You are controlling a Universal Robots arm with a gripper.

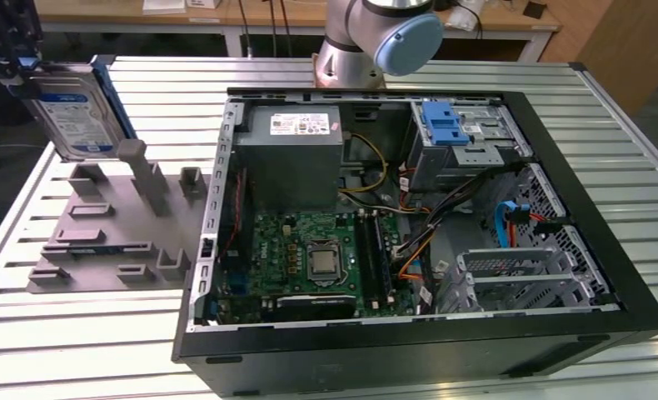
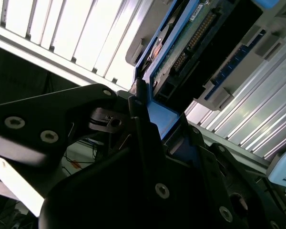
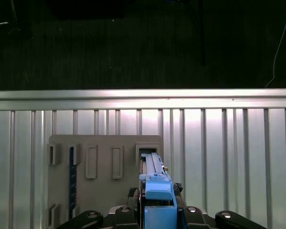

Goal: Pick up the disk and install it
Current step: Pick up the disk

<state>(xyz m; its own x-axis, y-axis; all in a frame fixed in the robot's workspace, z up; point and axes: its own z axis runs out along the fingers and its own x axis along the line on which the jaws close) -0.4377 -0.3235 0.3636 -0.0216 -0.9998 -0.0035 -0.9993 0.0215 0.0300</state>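
Contact between pincer [image 1: 23,67] and disk [image 1: 72,117] is made: the pincer is clamped on the disk's upper end. In both wrist views the dark fingers [image 2: 138,124] press on the blue plastic rail that runs along its edge. The disk hangs straight below the pincer, so nothing separates the two.

In the exterior view the disk stands on end, its long axis upright and its blue-and-white label facing the camera. It sits at the exterior view's far left, above the back corner of the grey holder plate [image 1: 96,242], which lies on the slatted metal desk [image 1: 73,342]. The first wrist view looks down along the disk [image 3: 155,186] onto that plate [image 3: 105,200], with the disk lined up over an open slot at the plate's edge. I cannot tell from these views whether its lower edge is clear of the slot or seated in it.

The open computer case [image 1: 418,350] lies to the exterior view's right of the disk, just beside the holder plate. Inside it, the grey drive cage with a blue latch [image 1: 454,125] sits in the far corner, well apart from the disk, with the power supply box [image 1: 296,150] between them. Judging by this layout, the pick-up looks done or nearly done, and the disk is not yet in the case.
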